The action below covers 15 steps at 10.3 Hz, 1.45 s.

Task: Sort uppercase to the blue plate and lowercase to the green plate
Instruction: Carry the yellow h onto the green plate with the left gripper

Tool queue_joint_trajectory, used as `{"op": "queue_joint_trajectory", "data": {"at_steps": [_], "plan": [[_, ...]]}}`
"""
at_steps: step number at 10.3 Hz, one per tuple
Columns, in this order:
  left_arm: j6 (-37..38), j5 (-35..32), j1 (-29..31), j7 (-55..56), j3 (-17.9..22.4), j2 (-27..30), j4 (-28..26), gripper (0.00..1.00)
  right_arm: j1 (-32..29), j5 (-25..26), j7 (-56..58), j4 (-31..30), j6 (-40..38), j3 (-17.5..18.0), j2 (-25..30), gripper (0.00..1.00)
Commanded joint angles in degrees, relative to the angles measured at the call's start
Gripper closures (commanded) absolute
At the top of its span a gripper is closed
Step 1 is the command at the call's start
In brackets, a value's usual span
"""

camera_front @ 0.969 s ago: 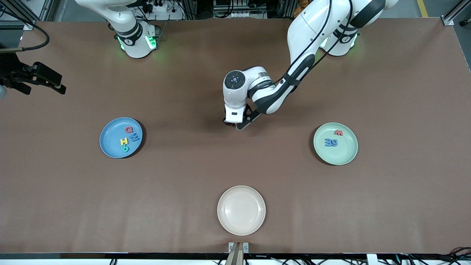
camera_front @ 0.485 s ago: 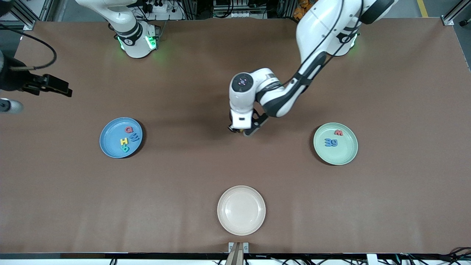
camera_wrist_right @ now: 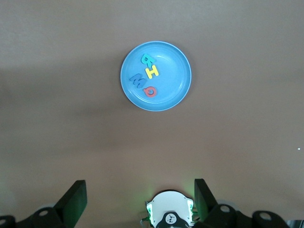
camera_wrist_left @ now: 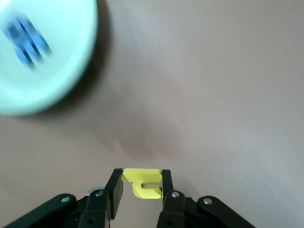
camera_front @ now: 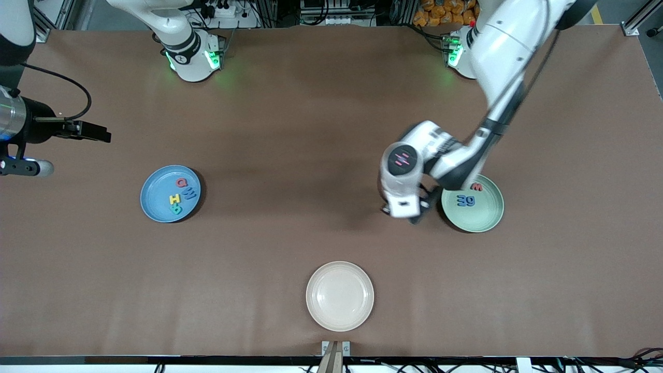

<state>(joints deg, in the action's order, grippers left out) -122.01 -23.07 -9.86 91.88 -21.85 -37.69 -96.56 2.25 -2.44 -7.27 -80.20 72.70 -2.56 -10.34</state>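
A: Swinging from the bench's middle toward the left arm's end, the left tool (camera_front: 409, 213) now hangs just beside the green plate (camera_front: 484, 220), not yet over it.

B: What's in it?

A: The yellow n (camera_wrist_left: 142, 183), pinched between both fingers (camera_wrist_left: 114, 190) in the left wrist view, clear of the bench.

B: And the plate?

A: A blue m (camera_front: 465, 200) and a red w (camera_front: 477, 187) lie in it. I can't pick out the thin i.

B: The other side?

A: The right tool (camera_wrist_right: 137, 199) waits, spread wide and empty, over the edge at the right arm's end. The blue plate (camera_front: 155, 199) holds the Q (camera_front: 181, 182), H (camera_front: 175, 199), R (camera_front: 176, 209) and W (camera_front: 189, 194). A cream plate (camera_front: 339, 295) sits bare near the front edge.

B: So one letter left. What could spoil it?

A: Letting go early, I'd judge: the n would land on the bench short of the rim. The arm is moving fast, so light foam might also skid or bounce off the rim. Dropped onto the m, it could knock that about.
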Motion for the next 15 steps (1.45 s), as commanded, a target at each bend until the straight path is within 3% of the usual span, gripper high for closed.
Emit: {"op": "queue_joint_trajectory", "data": {"at_steps": [1, 4, 7, 8, 13, 15], "plan": [[2.2, -0.2, 6.4, -4.7, -1.2, 2.6, -4.1, 1.0, -1.5, 0.2, 0.0, -0.6, -0.4, 0.9, 0.1, 0.0], [7.0, -0.1, 13.6, -10.1, -2.0, 3.2, -4.9, 1.0, -1.6, 0.2, 0.1, -0.5, -0.3, 1.0, 0.1, 0.0], [12.6, 0.6, 21.7, -14.8, -6.7, 5.0, -6.7, 1.0, -1.8, 0.2, 0.2, -0.4, -0.3, 0.9, 0.1, 0.0], [13.7, 0.6, 22.8, -14.9, -7.2, 5.1, -6.7, 0.01, -1.8, 0.2, 0.2, -0.5, -0.2, 1.0, 0.1, 0.0], [13.1, 0.4, 23.2, -14.9, -7.7, 6.5, -3.7, 0.0, -3.4, -0.1, 1.5, -0.5, 0.0, 1.2, -0.3, 0.0], [13.0, 0.4, 23.3, -15.4, -9.8, 6.8, -2.9, 0.0, -3.3, -0.1, 1.5, -0.5, 1.3, 1.2, -0.4, 0.0]]}}
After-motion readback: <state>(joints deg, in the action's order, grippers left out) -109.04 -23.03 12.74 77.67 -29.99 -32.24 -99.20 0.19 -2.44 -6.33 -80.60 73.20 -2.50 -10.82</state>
